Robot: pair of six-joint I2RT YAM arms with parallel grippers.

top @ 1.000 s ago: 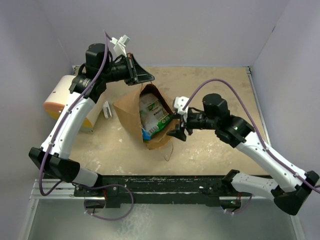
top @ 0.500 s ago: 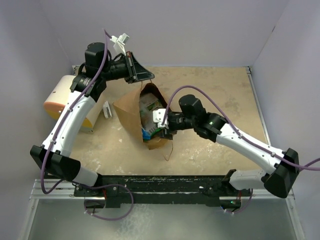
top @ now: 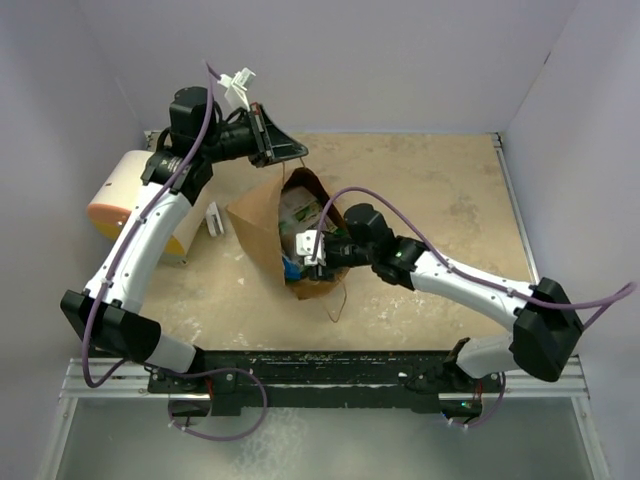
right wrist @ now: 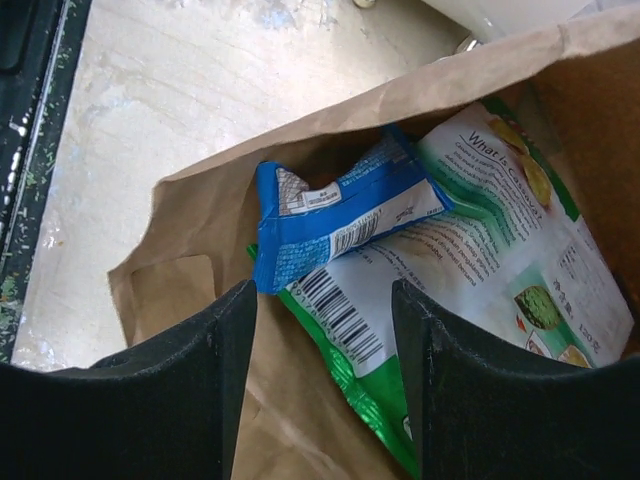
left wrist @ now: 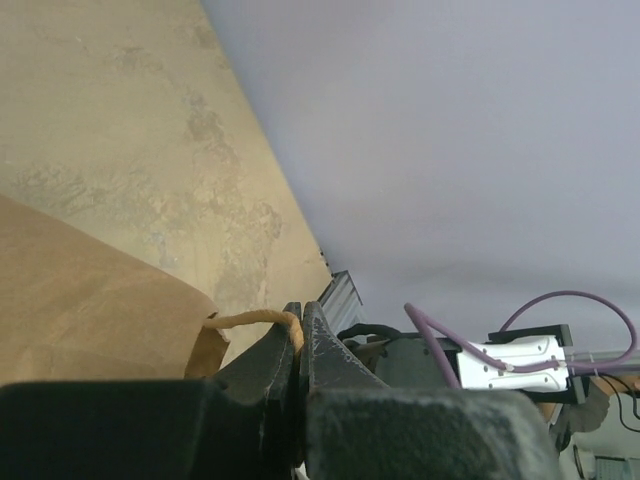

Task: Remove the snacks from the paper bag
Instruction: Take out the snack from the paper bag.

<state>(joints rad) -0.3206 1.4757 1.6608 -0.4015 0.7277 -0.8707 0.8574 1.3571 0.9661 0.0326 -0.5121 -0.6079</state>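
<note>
The brown paper bag lies tilted on the table with its mouth open toward the right. My left gripper is shut on its twisted paper handle and holds the mouth up. Inside lie a green-white packet and a small blue packet on top of it; they also show in the top view. My right gripper is open at the bag's mouth, its fingers on either side of the green-white packet's barcode end, not touching it.
A cream cylinder with an orange end lies at the far left. A small white block stands between it and the bag. The black rail runs along the near edge. The bag's other handle trails on the table.
My right arm has swung left and its open gripper has moved into the bag's mouth. The left gripper still holds the handle in the same place.
</note>
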